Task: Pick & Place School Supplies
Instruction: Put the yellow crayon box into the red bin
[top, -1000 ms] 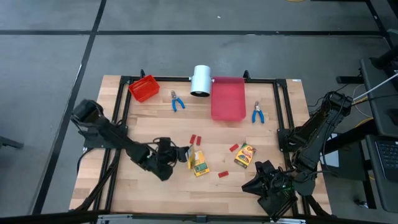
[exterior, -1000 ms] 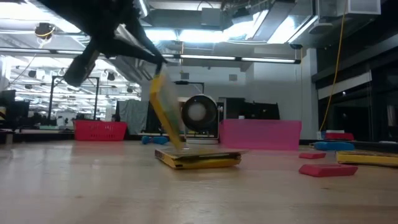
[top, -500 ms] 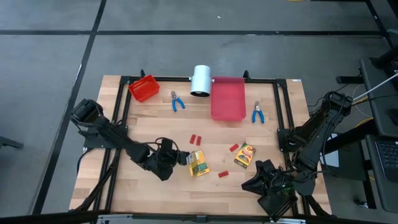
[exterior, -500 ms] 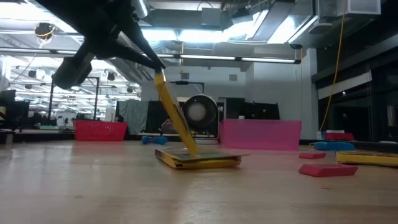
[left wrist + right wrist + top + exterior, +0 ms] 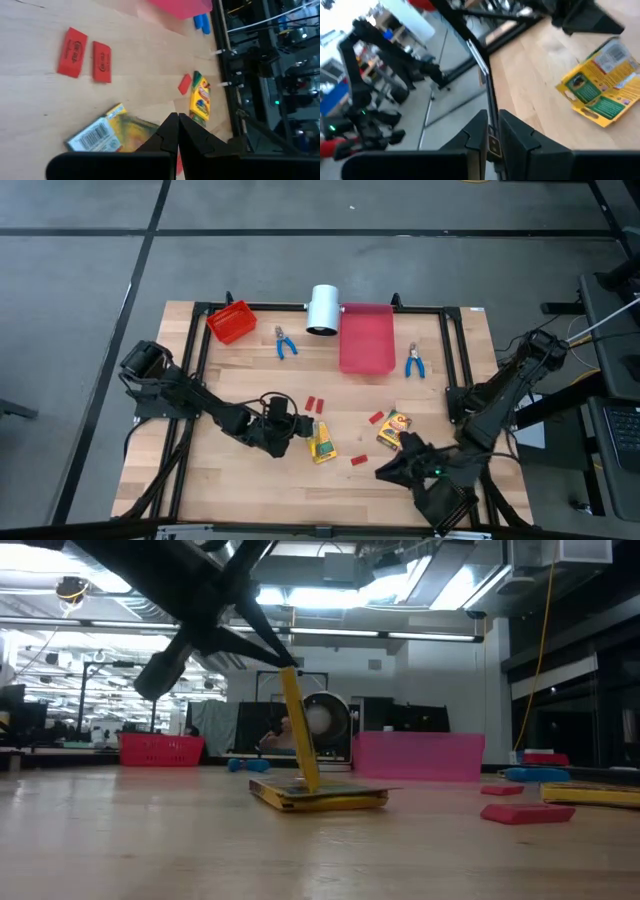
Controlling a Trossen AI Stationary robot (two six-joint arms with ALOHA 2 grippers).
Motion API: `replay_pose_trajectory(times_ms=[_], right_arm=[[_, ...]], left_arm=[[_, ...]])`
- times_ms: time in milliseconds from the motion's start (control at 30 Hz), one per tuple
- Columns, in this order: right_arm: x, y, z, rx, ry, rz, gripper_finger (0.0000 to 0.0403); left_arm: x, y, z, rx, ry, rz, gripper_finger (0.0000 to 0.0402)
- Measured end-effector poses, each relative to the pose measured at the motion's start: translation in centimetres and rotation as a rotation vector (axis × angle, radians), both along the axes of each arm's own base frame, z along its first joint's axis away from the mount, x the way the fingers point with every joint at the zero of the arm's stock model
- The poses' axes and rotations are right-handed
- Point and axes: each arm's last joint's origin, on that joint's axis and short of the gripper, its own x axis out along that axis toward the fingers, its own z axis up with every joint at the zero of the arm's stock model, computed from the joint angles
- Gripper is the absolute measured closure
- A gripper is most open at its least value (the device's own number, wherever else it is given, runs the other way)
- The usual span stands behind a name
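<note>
My left gripper (image 5: pixel 300 430) is shut on a thin yellow-orange box (image 5: pixel 300 730), which stands steeply tilted in the low view. The box's lower end rests on a second yellow box (image 5: pixel 320 797) lying flat on the table (image 5: pixel 320 444). A third yellow box (image 5: pixel 394 430) lies to the right. Red blocks (image 5: pixel 313 404) (image 5: pixel 376 418) (image 5: pixel 358 461) lie around them. Two blue-handled pliers (image 5: pixel 286 343) (image 5: pixel 413 362) lie at the back. My right gripper (image 5: pixel 385 472) is slightly open and empty near the front right. My left gripper pinches the standing box by its upper end (image 5: pixel 287 675) between its two fingers, coming slantwise from above and the table's left. The box hangs tilted below the fingers, its lower end (image 5: pixel 310 785) on the flat box. The left wrist view does not show the contact.
A red bin (image 5: pixel 231 322), a white cylinder (image 5: pixel 323 310) and a pink-red tray (image 5: pixel 366 338) stand along the far edge. A black frame (image 5: pixel 452 350) runs around the table. Bare wood lies at the front left.
My left gripper has moved toward the table's right with the box's upper end. The box has tipped more upright, and its lower end has slid a little right on the flat box. My right gripper has shifted a little toward the table's left.
</note>
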Motion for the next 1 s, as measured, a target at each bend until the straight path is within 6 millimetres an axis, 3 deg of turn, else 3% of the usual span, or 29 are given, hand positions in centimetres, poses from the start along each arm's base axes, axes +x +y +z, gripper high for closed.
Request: replay_pose_trajectory(times_ms=[233,400,600,833,1000], right_arm=[[2.2,-1.4,-0.7,-0.017,0.048,0.064,0.0329],[3.0,-2.1,-0.8,-0.005,0.063,0.071,0.0271],[3.8,-3.1,-0.9,0.079,0.096,0.039,0.0214],[5.9,-5.0,-1.9,0.164,0.173,0.021,0.0204],[8.4,-6.2,-3.9,0.240,0.241,0.052,0.0204]], left_arm=[[0.1,0.2,0.0,0.001,0.002,0.004,0.0400],[0.1,0.3,-0.1,0.013,0.021,-0.005,0.0400],[-1.0,-0.8,-1.0,-0.055,0.166,-0.155,0.0400],[-2.6,-3.4,-1.2,-0.111,0.194,-0.217,0.0400],[-3.1,-3.3,-1.6,-0.131,0.235,-0.179,0.0400]])
